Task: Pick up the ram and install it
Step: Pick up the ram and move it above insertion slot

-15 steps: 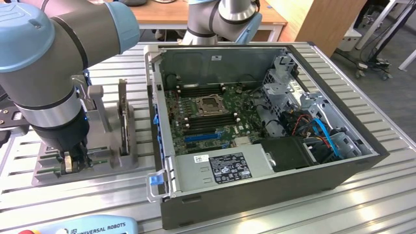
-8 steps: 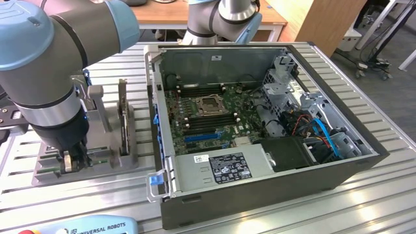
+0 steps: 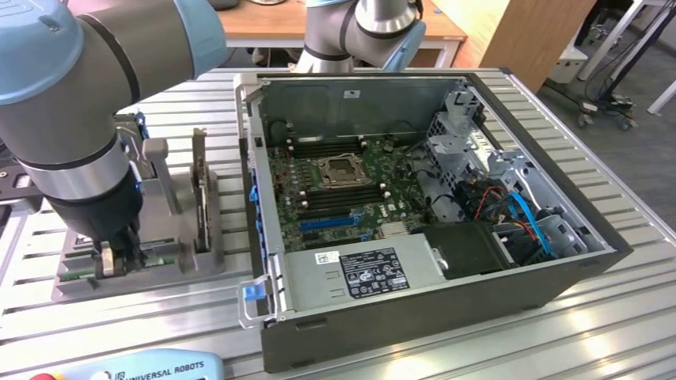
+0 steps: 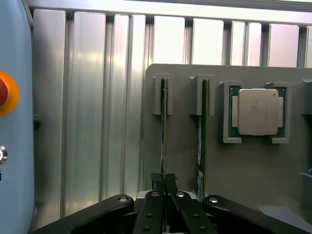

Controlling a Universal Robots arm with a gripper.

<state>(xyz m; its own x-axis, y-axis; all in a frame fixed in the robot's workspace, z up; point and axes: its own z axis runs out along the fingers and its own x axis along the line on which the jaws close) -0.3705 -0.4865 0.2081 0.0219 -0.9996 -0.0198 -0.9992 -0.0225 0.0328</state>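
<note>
The ram (image 4: 164,122) is a thin green stick seen edge-on, standing in a slot of the grey holder (image 4: 185,161). My gripper (image 4: 164,181) is shut around its middle, one black finger on each side, and the stick still sits in its slot. In the exterior view my gripper (image 3: 106,260) reaches down into the holder (image 3: 158,265) at that view's left, beside the open computer case (image 3: 423,301). The motherboard (image 3: 349,186) with its long memory slots lies inside the case.
A second green stick (image 4: 201,146) stands in the neighbouring slot. A square silver processor (image 4: 257,112) rests in a pocket of the holder. A dark expansion card (image 3: 199,186) stands upright in the holder. A teach pendant (image 3: 148,368) with a red button (image 4: 6,92) lies close by.
</note>
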